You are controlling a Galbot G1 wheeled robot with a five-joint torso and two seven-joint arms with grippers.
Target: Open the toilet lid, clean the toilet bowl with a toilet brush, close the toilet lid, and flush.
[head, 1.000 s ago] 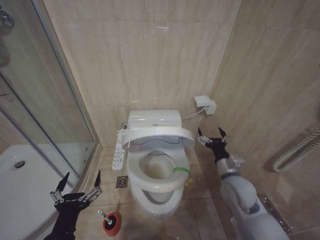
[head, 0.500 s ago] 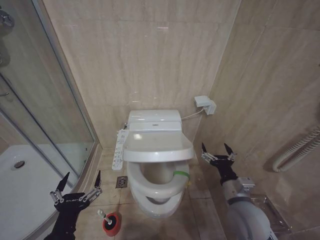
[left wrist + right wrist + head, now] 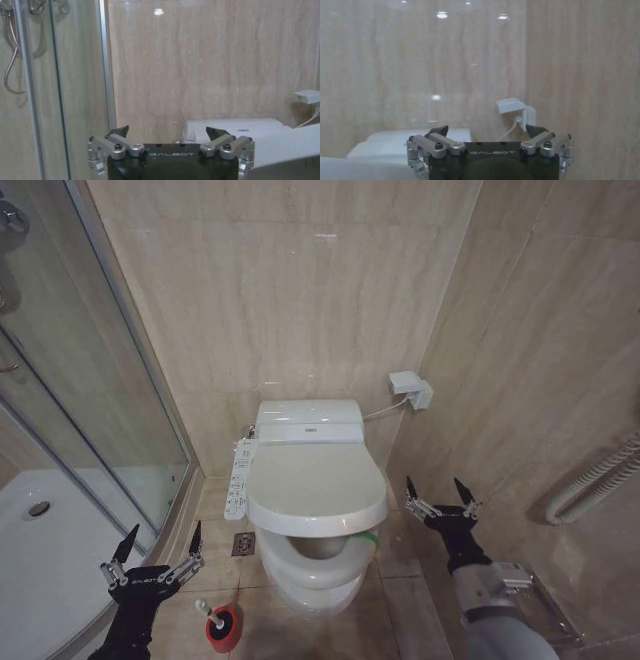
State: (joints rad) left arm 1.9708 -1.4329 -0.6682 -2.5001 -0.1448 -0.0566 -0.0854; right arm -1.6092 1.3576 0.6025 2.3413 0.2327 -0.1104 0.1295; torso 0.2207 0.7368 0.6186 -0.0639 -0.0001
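The white toilet lid point(image 3: 316, 488) lies almost flat over the seat point(image 3: 310, 566), with a narrow dark gap under its front edge and a yellow-green tag point(image 3: 368, 537) at its right. It hides the inside of the toilet bowl point(image 3: 315, 596); only the bowl's outer front shows. The toilet brush point(image 3: 206, 611) stands in a red holder point(image 3: 224, 627) on the floor left of the toilet. My right gripper point(image 3: 441, 495) is open, right of the lid and clear of it. My left gripper point(image 3: 158, 552) is open above the brush. The left wrist view has the left gripper point(image 3: 167, 132) and the lid's edge point(image 3: 290, 146).
A glass shower enclosure with a white tray point(image 3: 40, 550) fills the left. The control panel point(image 3: 238, 477) juts from the toilet's left side, near a floor drain point(image 3: 243, 544). A wall box point(image 3: 410, 388) with a cable sits behind the toilet, and a corrugated hose point(image 3: 590, 480) runs along the right wall.
The lid has dropped from half raised to almost flat on the seat. My right gripper has pulled back and down, away from the lid. The left arm has not moved.
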